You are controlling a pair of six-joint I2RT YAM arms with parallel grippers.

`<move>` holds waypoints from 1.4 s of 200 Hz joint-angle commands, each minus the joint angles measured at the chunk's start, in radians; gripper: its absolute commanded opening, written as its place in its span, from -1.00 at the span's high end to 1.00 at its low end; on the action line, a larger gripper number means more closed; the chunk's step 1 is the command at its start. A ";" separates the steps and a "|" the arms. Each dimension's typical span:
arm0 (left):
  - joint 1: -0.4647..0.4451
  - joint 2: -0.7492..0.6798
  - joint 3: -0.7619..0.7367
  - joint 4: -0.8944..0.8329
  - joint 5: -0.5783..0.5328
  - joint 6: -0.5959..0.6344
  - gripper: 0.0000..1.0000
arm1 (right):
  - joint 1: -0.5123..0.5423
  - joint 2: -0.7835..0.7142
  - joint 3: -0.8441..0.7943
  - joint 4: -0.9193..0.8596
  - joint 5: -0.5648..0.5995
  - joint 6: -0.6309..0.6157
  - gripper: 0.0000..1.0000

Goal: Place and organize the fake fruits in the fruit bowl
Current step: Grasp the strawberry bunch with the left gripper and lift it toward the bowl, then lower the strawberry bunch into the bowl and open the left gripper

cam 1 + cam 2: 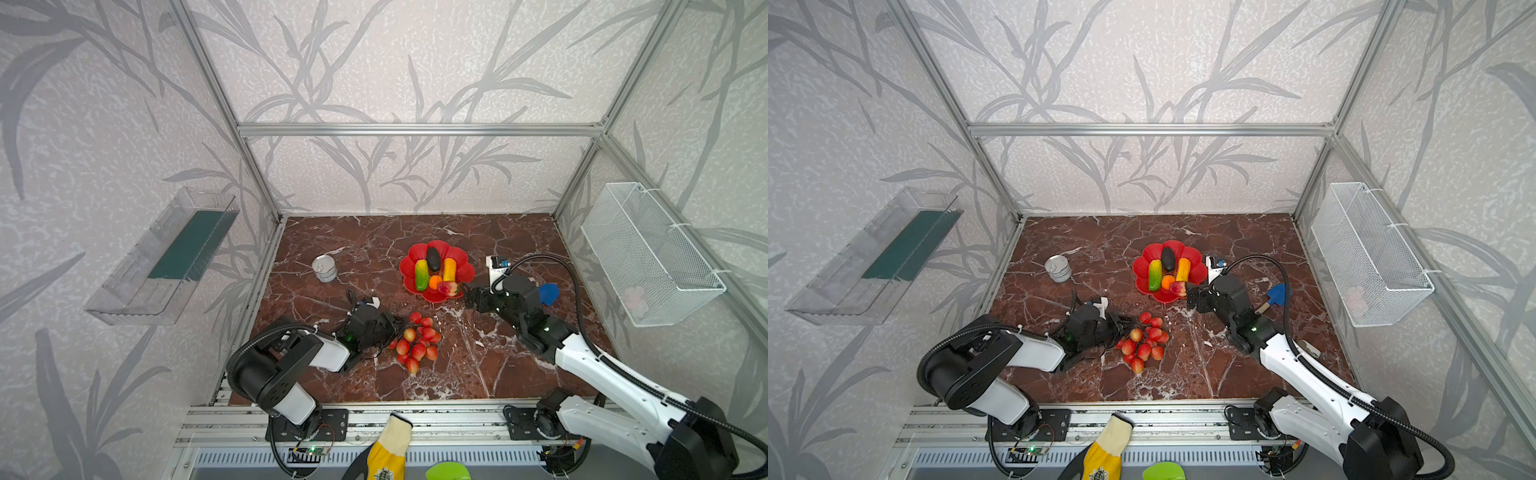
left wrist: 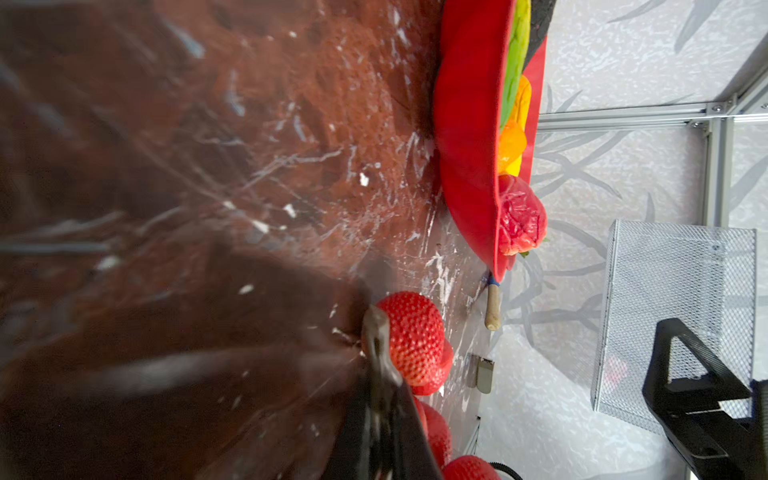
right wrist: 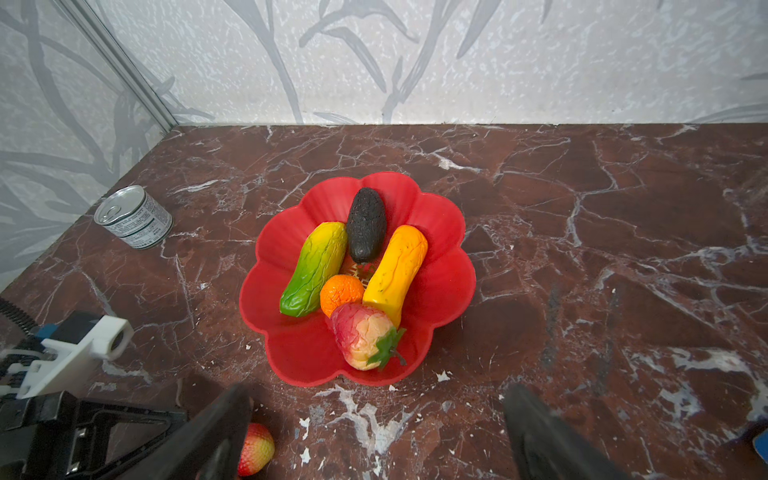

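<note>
The red flower-shaped fruit bowl holds a yellow-green oblong, a dark oval, a yellow-orange oblong, an orange ball and a red-yellow apple. A cluster of red berries lies on the marble in front of the bowl. My left gripper is shut at the cluster's left edge, with a thin dark stem pinched between its jaws. Just off the bowl's near right rim, my right gripper stands open and holds nothing.
A silver tin can stands left of the bowl. A blue toy shovel lies behind the right arm. A white mesh basket hangs on the right wall and a clear shelf on the left one. A yellow glove lies at the front rail.
</note>
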 commanded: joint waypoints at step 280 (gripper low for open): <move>0.044 0.281 1.146 -0.990 0.041 0.938 1.00 | -0.015 -0.244 -0.064 -0.219 0.091 -0.040 -0.98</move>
